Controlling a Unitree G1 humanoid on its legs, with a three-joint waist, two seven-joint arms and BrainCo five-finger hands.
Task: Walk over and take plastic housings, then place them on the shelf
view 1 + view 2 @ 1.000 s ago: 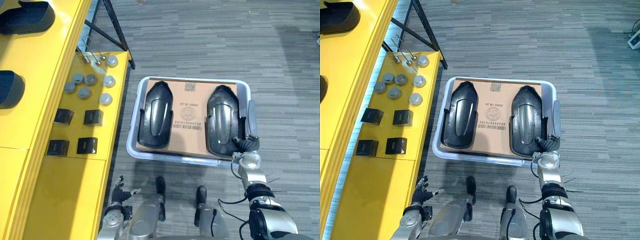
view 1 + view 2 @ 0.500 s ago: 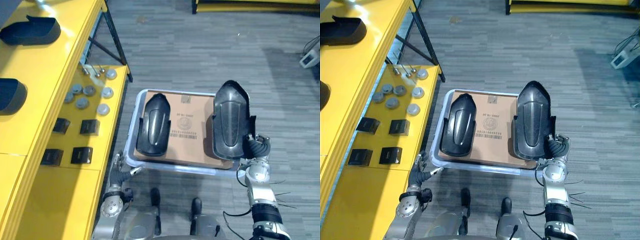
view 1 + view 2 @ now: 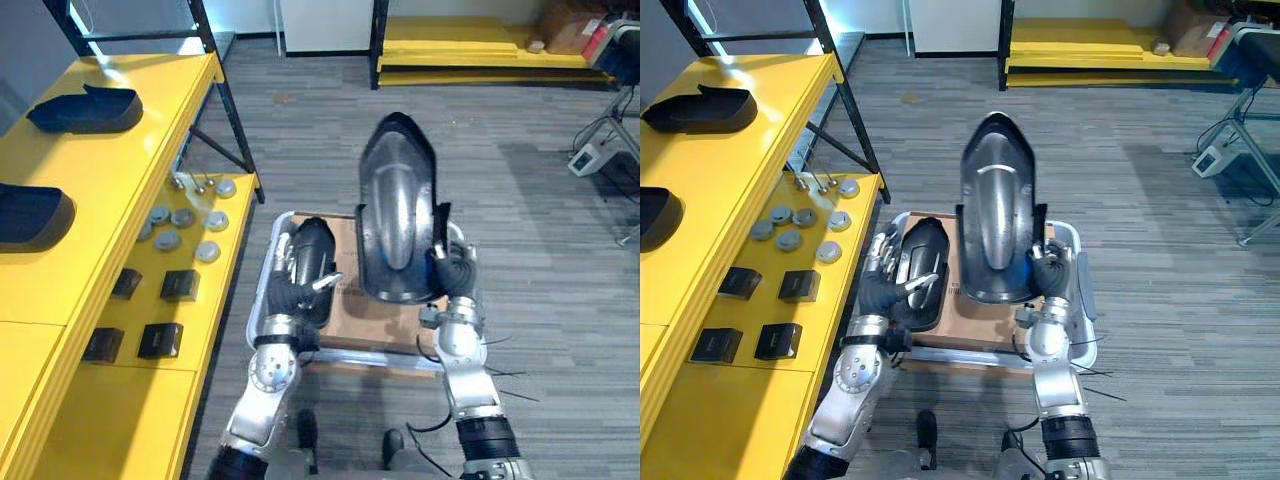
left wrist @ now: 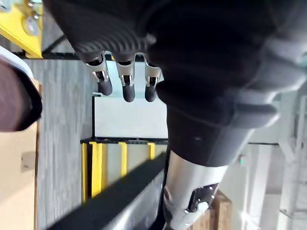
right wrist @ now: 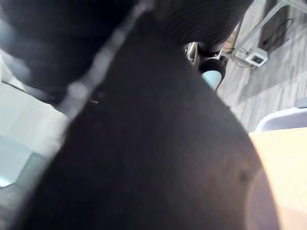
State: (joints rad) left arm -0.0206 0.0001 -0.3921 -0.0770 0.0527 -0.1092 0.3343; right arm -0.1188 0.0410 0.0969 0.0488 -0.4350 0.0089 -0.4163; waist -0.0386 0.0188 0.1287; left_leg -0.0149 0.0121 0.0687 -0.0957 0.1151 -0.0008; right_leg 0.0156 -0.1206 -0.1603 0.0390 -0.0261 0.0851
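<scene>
While the right hand (image 3: 1050,278) grasps a black moulded plastic housing (image 3: 995,210) by its lower edge, fingers curled round the rim, that shell stands upright in the air above the pale grey plastic bin (image 3: 1081,268), clear of the brown cardboard sheet (image 3: 952,322) lining it. A second black housing (image 3: 924,252) lies hollow side up on the sheet in the bin's left half. The left hand (image 3: 887,285) is over its near end, fingers relaxed and spread, holding nothing. Its own wrist view shows them straight with no part between them. Whether the fingertips touch the shell I cannot tell.

To the left of the bin runs a long yellow metal shelf (image 3: 70,290). Two more dark housings (image 3: 85,108) lie on its top level, well apart from the bin, and small grey discs (image 3: 185,222) sit on the lower level just beside the bin.

By my reading the pick-up is half done: one housing is taken, the other not yet gripped. The next move calls for the left hand to close on the raised black housing, probably along its lower left edge, so that both hands hold it, while the second stays in the bin. After that comes a turn left toward the shelf, keeping the tall shell from swinging into the shelf's dark uprights (image 3: 225,110).
</scene>
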